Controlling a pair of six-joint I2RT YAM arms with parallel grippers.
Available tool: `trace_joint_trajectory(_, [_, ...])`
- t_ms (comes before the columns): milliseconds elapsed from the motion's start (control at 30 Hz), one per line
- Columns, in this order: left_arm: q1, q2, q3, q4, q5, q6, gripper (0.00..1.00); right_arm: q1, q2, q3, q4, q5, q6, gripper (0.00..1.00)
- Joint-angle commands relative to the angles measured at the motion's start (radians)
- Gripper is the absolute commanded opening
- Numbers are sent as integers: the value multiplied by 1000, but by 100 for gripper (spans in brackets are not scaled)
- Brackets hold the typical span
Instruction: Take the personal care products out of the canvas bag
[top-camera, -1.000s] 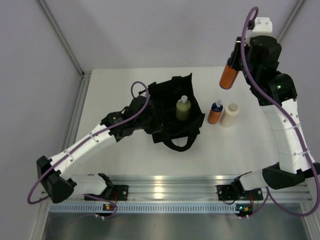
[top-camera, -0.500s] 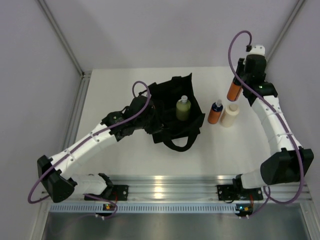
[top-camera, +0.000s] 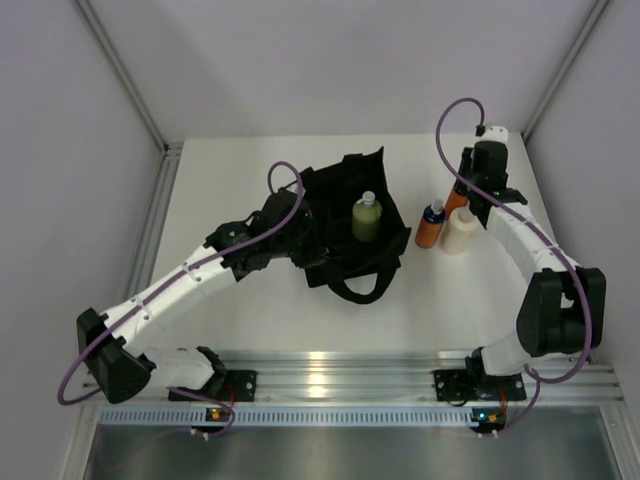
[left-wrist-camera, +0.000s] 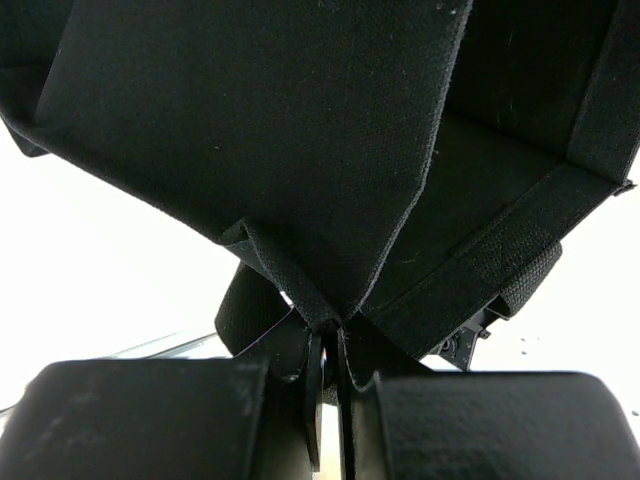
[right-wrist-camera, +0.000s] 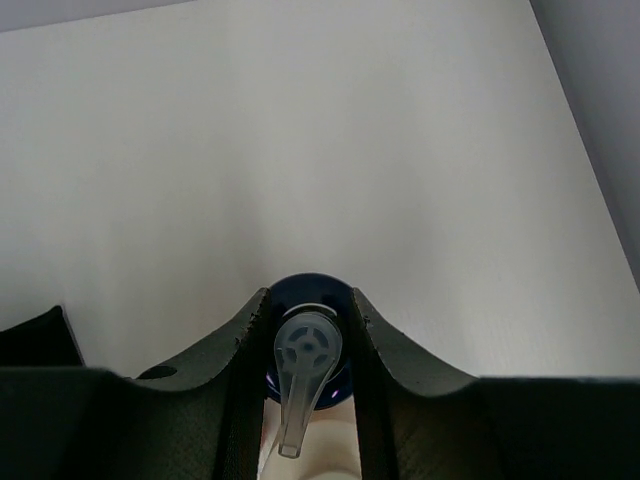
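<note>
right gripper (right-wrist-camera: 308, 335) pinches an upright orange bottle (top-camera: 456, 199) just beside the cream bottle (top-camera: 460, 230), near the table's (top-camera: 440, 290) right edge. left gripper (left-wrist-camera: 325, 345) pinches the bag (top-camera: 335, 195), with the green bottle (top-camera: 366, 222) upright inside.

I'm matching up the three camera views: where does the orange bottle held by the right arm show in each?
Top view: orange bottle right of centre, towards the far side of the white table.
Left wrist: not in it; the black bag fills most of the picture.
Right wrist: bottom centre, its blue cap between the jaws.
Shared landmark: the white table, seen in all three.
</note>
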Motion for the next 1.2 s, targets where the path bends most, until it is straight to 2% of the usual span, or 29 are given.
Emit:
trace_joint_trajectory(0, [-7, 12, 45, 12, 50, 16, 0, -12, 14, -13, 220, -21, 28, 0])
trace_joint_trajectory(200, [-7, 27, 59, 12, 51, 25, 0, -12, 25, -63, 232, -32, 40, 1])
trace_joint_trajectory(300, [-6, 32, 60, 12, 53, 25, 0, -9, 28, -74, 228, -33, 40, 17])
trace_joint_trajectory(367, [-7, 33, 59, 12, 53, 25, 0, -10, 26, -74, 214, -35, 40, 36])
trace_joint_trajectory(433, [-7, 36, 59, 13, 53, 25, 0, -9, 23, -73, 206, -36, 39, 48])
trace_joint_trajectory(567, [-7, 40, 59, 13, 51, 24, 0, -10, 14, -40, 173, -38, 34, 58])
trace_joint_trajectory(667, [-7, 40, 59, 13, 50, 22, 0, -6, -7, 7, 139, -46, 33, 59])
trace_joint_trajectory(767, [-7, 36, 57, 13, 47, 24, 0, 23, -38, 93, 18, -50, 28, 57])
trace_joint_trajectory(867, [-7, 33, 54, 13, 38, 21, 0, 142, -78, 209, -112, -44, 39, 55])
trace_joint_trajectory(967, [-7, 35, 56, 12, 30, 15, 0, 258, -134, 271, -169, 12, 60, 53])
trace_joint_trajectory(1067, [-7, 29, 56, 13, 18, 8, 0, 431, -141, 344, -252, 43, 86, 51])
trace_joint_trajectory(1167, [-7, 29, 53, 13, 13, 2, 0, 538, -139, 387, -288, 49, 85, 46])
